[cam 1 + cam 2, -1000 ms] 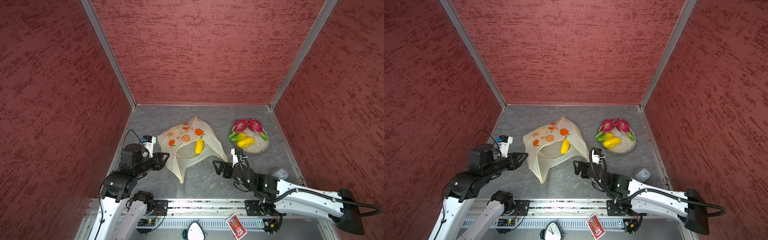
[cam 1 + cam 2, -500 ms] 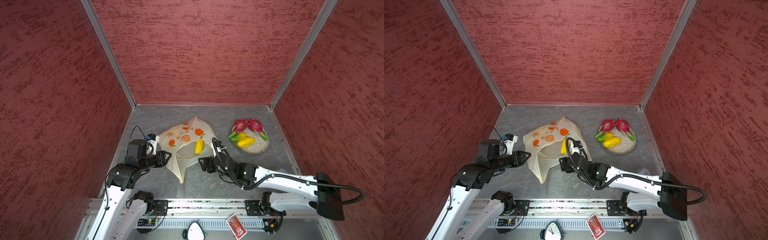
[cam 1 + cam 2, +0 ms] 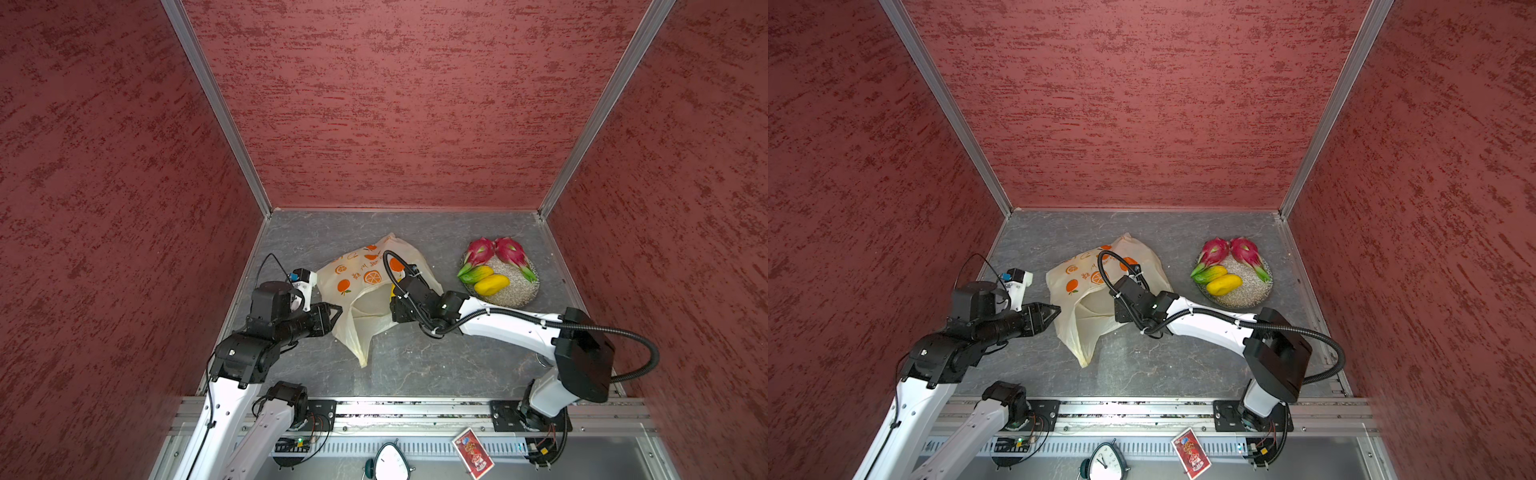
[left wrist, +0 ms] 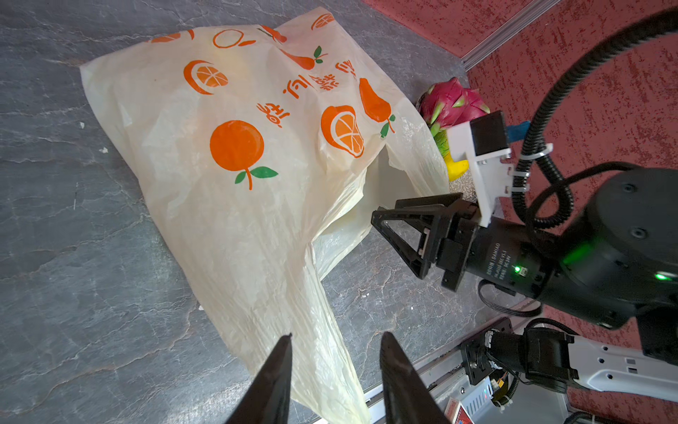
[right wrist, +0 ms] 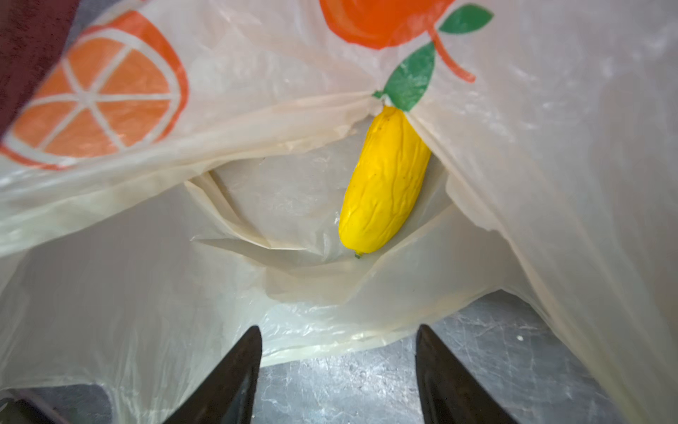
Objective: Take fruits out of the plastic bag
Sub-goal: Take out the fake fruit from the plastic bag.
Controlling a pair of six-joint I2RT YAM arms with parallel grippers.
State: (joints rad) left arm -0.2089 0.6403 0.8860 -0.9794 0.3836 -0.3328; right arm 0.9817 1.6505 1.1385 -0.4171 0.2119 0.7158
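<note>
reaching into the plastic bag point(image 3: 353, 270) for the yellow mango point(image 5: 385, 180), right gripper point(image 5: 338, 328) spread, empty; left gripper point(image 4: 335, 336) released, near to steady it.

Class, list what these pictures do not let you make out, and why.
Plastic bag: film hides any other contents, every view.
Yellow fruit: far end under a bag fold, right wrist view.
Right gripper: beneath its own wrist in both top views.
Left gripper: contact with bag unclear, left wrist view.

grey plate point(image 3: 516, 292), sm clock point(image 3: 389, 462), red card point(image 3: 473, 453)
</note>
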